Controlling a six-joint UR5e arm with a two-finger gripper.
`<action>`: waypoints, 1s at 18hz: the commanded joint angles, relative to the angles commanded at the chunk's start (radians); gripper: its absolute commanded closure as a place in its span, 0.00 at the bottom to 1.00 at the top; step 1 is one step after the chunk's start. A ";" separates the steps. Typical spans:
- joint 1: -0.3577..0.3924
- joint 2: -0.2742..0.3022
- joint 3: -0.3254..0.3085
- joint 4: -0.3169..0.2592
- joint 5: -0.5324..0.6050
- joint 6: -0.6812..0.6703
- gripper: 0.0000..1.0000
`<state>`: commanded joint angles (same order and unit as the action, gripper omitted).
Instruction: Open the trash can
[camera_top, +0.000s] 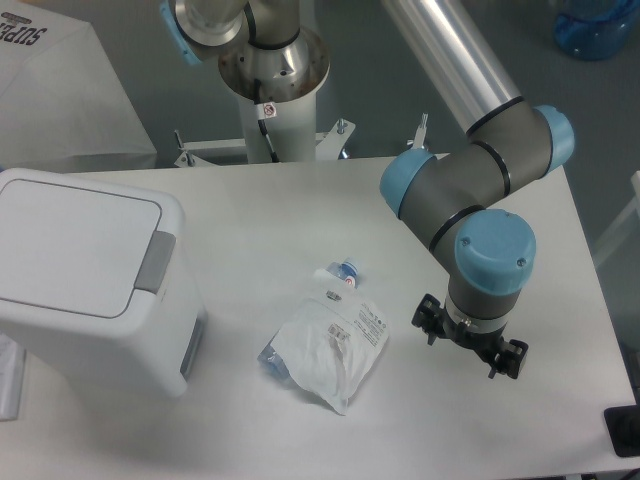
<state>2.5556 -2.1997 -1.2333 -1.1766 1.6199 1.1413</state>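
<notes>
Trash can (85, 275) sits lid-down, well left of the claw (470, 345); jaw is open and empty. The pouch (330, 350) lies between: a low traverse risks snagging it.

A white table (300, 210) carried a closed white trash can (90, 275) at one side and a plastic pouch (330, 350) near its middle.

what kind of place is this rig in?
Likely a robotics lab or test cell: a UR5e arm on a pedestal mount at a bare white table, with a staged trash can and plastic pouch.
</notes>
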 joint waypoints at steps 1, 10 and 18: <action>0.000 0.000 0.000 0.002 0.000 0.000 0.00; -0.002 0.005 0.006 -0.003 -0.011 -0.012 0.00; -0.005 0.031 -0.011 -0.005 -0.221 -0.211 0.00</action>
<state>2.5510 -2.1691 -1.2441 -1.1811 1.3993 0.9301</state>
